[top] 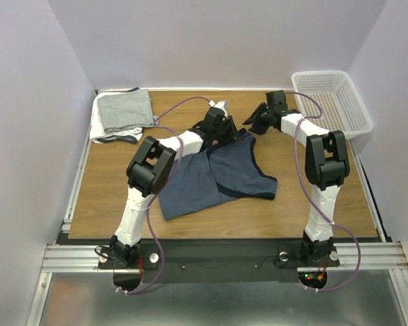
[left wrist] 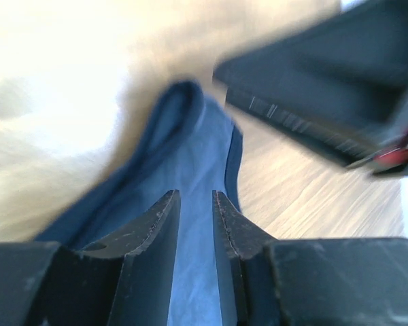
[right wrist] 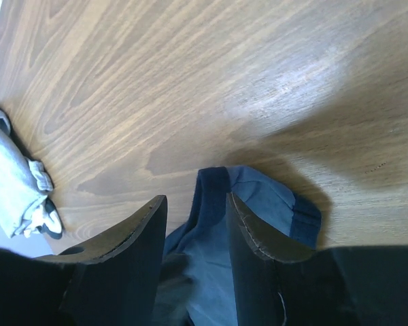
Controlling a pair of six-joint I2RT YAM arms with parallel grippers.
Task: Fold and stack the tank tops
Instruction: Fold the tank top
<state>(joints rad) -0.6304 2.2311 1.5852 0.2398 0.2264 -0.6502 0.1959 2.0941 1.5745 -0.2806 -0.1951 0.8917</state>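
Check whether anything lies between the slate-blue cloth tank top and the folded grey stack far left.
Nothing visible: bare wooden table separates slate-blue tank top and folded grey stack; the left arm reaches overhead.

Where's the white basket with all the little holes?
In the top view, the white basket sits at the far right corner of the table, just beyond the right arm and away from the blue tank top.

L arm [top: 133, 212] & R arm [top: 319, 204] were white w/ black joints [top: 151, 170], purple cables [top: 180, 102], scuffed black R gripper [right wrist: 196, 204].
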